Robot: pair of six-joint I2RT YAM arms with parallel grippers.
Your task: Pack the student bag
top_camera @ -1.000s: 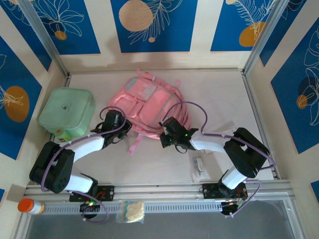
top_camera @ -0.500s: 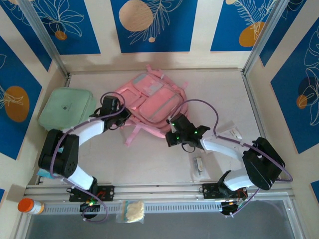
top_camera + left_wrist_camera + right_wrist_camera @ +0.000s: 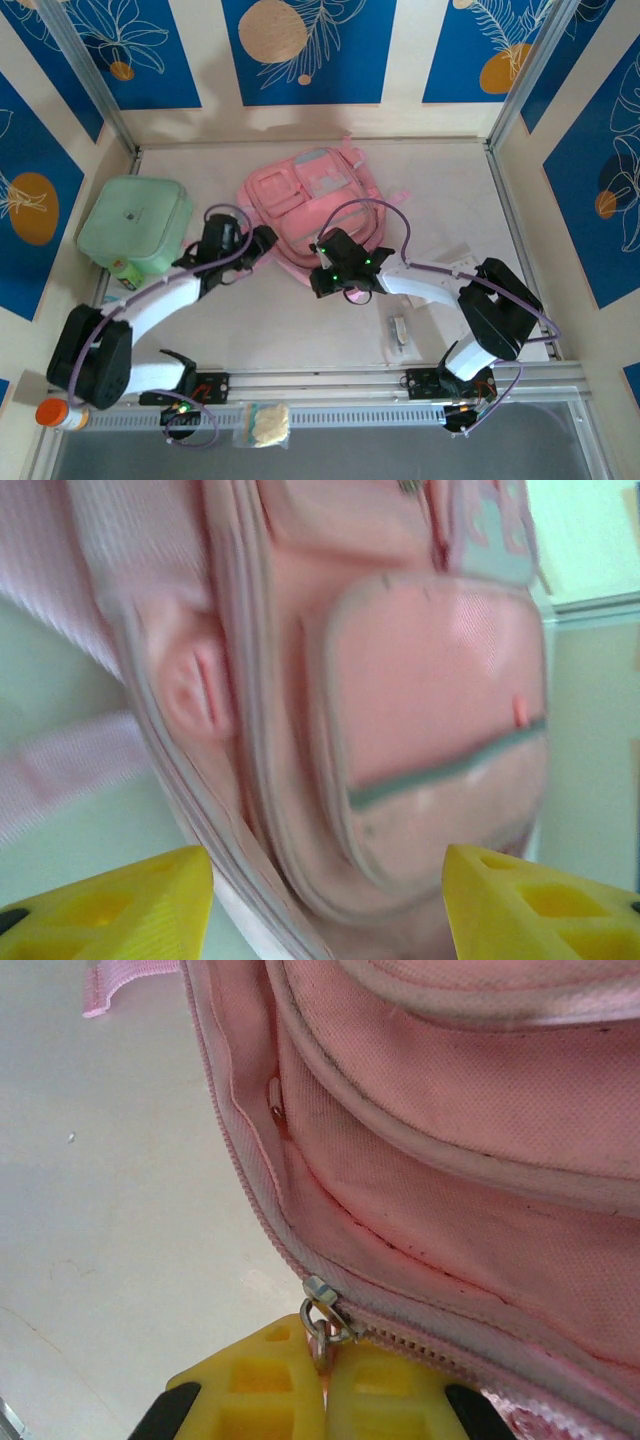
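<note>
Pinching the zipper pull (image 3: 322, 1322) in the right gripper (image 3: 322, 1385), left gripper (image 3: 325, 900) spread wide over the backpack (image 3: 312, 195). Unzipping, likely; next, drag steadily along the teeth (image 3: 445, 1346).

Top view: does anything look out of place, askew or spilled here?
Nothing spilled. The student bag lies askew, turned slightly on the table. An orange-capped bottle and a clear packet sit off the table, at the near rail.

No legible text, brand or number: none on the large pink fabric backpack (image 3: 310, 195); small dark emblem on the mint-green square soft case (image 3: 135, 228), too tiny to read.
</note>
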